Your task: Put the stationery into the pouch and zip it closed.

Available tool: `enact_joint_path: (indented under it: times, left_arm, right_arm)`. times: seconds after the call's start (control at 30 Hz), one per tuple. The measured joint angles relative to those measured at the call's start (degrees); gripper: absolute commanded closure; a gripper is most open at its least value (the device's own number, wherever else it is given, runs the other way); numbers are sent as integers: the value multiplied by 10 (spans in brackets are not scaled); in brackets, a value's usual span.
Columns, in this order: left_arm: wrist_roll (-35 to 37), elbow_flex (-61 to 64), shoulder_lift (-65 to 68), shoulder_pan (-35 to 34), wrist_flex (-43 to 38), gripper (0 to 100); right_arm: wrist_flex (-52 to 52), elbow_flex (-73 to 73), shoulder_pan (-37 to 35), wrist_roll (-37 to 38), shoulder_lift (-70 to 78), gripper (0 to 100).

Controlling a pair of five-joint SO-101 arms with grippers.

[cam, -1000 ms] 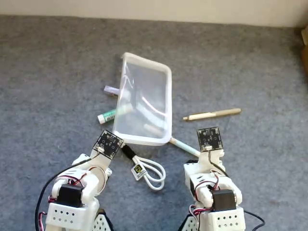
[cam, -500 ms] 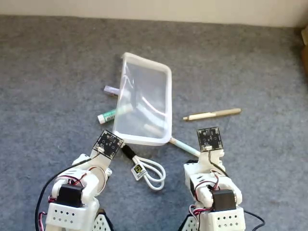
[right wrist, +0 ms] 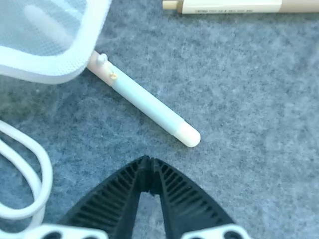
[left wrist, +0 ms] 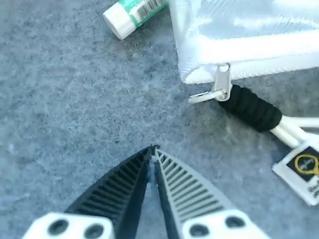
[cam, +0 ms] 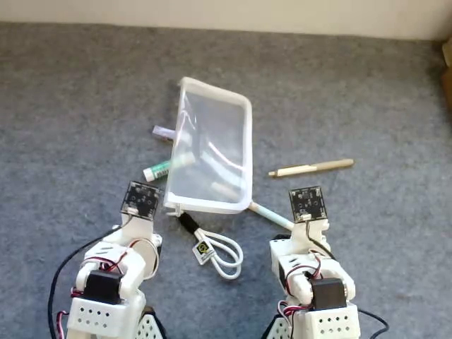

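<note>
A translucent white mesh pouch lies on the grey carpet ahead of both arms, its zipper pull at the near corner. A green-and-white glue stick pokes out from under its left edge. A pale blue pen lies partly under the pouch's near right corner. A beige pen rests farther right. A lilac item shows at the pouch's left side. My left gripper is shut, just short of the zipper corner. My right gripper is shut, close to the blue pen's tip.
A white cable with a black wrapped end and a tag lies between the two arms, near the pouch's front edge. Grey carpet spreads openly to the right and far side.
The left arm has swung to the left, away from the cable, uncovering the pouch's near left corner and zipper pull. The right arm has stayed still.
</note>
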Motion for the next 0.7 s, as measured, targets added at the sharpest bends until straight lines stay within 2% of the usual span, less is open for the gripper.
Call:
enact_joint_path:
  times: [0.17,0.4,0.7]
  left_arm:
    - [13,-9,2,-7,1,995]
    - [13,-10,0,-110,1,994]
    - [13,-11,0,-121,4,994]
  right_arm:
    - [0,0,0,0,0,995]
    - [0,0,-1,0,0,995]
    - [0,-48,-4,0,-2,995]
